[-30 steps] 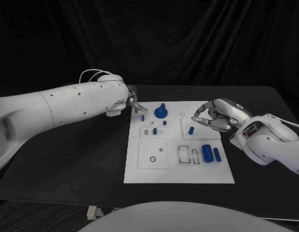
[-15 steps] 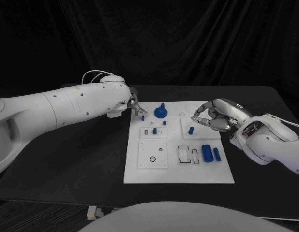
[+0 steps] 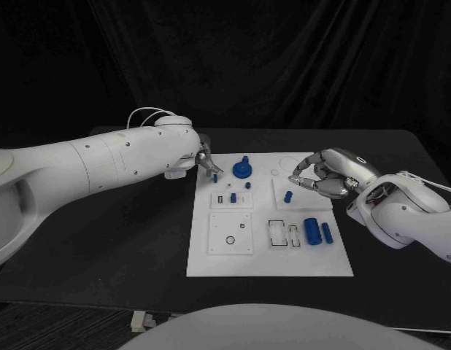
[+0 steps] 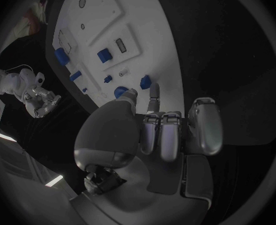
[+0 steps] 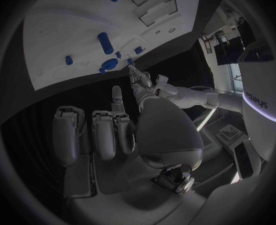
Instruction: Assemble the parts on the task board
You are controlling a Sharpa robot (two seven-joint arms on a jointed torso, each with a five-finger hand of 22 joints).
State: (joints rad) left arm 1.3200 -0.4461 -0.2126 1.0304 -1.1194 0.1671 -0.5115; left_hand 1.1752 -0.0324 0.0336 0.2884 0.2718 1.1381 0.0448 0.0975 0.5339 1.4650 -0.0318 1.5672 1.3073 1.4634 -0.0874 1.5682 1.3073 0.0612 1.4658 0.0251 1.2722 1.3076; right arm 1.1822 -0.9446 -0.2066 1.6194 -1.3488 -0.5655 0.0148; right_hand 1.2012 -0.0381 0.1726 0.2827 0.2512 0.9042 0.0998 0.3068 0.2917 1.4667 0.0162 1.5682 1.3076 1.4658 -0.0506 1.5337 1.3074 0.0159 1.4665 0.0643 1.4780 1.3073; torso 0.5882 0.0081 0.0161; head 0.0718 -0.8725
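Two white arms are reaching over a black table (image 3: 99, 248) toward the white task board (image 3: 271, 251) lying in its middle. The left hand (image 3: 203, 159) is hovering at the board's far left corner, with fingertips (image 3: 213, 170) drawn together and pointing down just beside a small blue peg (image 3: 216, 177) standing at that edge. In the left wrist view the same hand (image 4: 165, 130) is showing one finger extended toward that peg (image 4: 145, 81) while the others are curling in; whether it is actually pinching or touching the peg I cannot tell.

The right hand (image 3: 325, 175) is sitting over the board's right edge, fingers curled inward toward the palm, and nothing is visibly lying in them. The right wrist view is showing this hand (image 5: 122, 130) with most fingers folded and one straightened toward the board.

Several blue parts are resting on the board: a round blue knob (image 3: 244, 169) near the far edge, just beside the left fingertips; a small blue piece (image 3: 289, 195) standing close under the right hand; a large blue cylinder (image 3: 313, 230) and a slimmer blue bar (image 3: 329, 232) lying side by side nearer the robot on the right. Empty rectangular recesses (image 3: 278, 232) are sitting just left of the cylinder. A square plate with holes (image 3: 232, 233) is occupying the board's near left part. Black curtain (image 3: 289, 65) is hanging behind the table.
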